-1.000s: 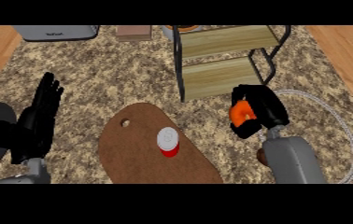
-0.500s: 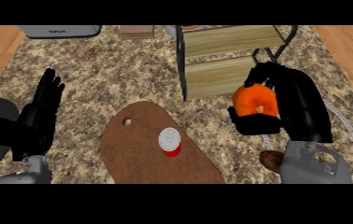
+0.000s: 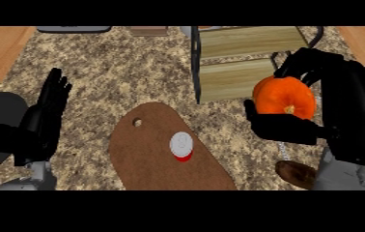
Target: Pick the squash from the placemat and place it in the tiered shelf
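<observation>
Head view
Right hand: black hand [image 3: 299, 127] at the right side, fingers and thumb curled round the squash, thumb side under it, fingers over its top and far side.
Squash: orange, round, with a small pale stem end facing down-right [image 3: 284, 96]; held up off the counter in the right hand, just right of the shelf's lower board, overlapping the shelf's right edge in the view. Cannot tell whether it touches the shelf.
Shelf: tiered, two pale wooden boards in a dark metal frame [image 3: 231, 79], at the upper middle-right of the counter. Both boards bare where visible.
Placemat: brown, oblong with a small hole near its far end [image 3: 146, 153], lower centre, lying at a slant on the counter.
Drink can: small red can with a pale metal top sitting on the placemat, toward its right edge.
Left hand: black hand [image 3: 44, 115] at the left edge, fingers straight and pointing up, holding nothing, resting well apart from the placemat.
Counter: speckled brown and beige stone top [image 3: 114, 71], wood strips at the far left and right edges.
Far edge: a grey thing [image 3: 75, 29] and a brownish block [image 3: 149, 31], both cut off at the top.
Lower right: dark brown rounded thing [image 3: 296, 173] beside the right forearm, partly hidden; cannot tell what it is.
</observation>
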### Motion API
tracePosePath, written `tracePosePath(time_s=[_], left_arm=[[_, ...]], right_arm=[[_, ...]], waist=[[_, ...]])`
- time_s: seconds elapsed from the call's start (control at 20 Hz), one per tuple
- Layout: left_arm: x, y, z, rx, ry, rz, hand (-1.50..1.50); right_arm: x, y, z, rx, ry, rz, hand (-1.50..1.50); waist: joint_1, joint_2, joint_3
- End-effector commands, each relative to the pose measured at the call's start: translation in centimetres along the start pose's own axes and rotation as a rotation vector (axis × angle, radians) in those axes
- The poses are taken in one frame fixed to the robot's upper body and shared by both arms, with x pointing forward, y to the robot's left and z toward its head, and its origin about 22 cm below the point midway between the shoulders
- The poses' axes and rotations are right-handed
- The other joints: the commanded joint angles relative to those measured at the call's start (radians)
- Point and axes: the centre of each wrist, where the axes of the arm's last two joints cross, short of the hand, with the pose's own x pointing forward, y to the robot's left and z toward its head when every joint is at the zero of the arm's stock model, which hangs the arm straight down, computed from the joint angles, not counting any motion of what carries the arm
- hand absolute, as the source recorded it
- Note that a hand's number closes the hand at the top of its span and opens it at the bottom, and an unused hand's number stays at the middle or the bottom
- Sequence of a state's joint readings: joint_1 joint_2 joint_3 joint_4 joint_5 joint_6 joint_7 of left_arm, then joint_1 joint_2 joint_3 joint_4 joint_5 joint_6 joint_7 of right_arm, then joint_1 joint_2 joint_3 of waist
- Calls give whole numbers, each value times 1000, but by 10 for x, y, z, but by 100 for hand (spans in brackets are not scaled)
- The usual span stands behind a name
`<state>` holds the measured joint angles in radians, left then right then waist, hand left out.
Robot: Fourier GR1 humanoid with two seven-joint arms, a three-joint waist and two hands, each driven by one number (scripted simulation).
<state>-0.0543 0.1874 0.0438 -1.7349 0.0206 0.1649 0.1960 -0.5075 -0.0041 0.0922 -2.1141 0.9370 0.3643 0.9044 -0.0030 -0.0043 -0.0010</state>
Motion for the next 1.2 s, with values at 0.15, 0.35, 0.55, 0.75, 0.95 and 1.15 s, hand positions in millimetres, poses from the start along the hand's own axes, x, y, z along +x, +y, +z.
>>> tracePosePath(time_s=[0.15, 0.35, 0.55, 0.75, 0.95, 1.15], left_arm=[[-8, -17, 4, 3, -6, -5, 0], [-10, -2, -12, 15, -14, 6, 0], [-3, -7, 18, -9, -10, 13, 0], [-8, 3, -7, 0, -7, 13, 0], [6, 9, 0, -15, -4, -20, 0], [-1, -7, -11, -15, -9, 5, 0]], right_arm=[[-17, 14, -32, -47, 40, -53, 150], [-60, 15, -68, -81, 44, -44, 150], [-35, 45, -96, -96, 39, -72, 150], [-46, 63, -108, -104, 10, -87, 150], [-46, 63, -121, -80, -8, -50, 150], [-60, 103, -124, -137, 96, -174, 150]], waist=[[7, 5, 1], [6, 8, 1], [18, 6, 1], [10, 6, 1], [11, 4, 1], [14, 8, 1]])
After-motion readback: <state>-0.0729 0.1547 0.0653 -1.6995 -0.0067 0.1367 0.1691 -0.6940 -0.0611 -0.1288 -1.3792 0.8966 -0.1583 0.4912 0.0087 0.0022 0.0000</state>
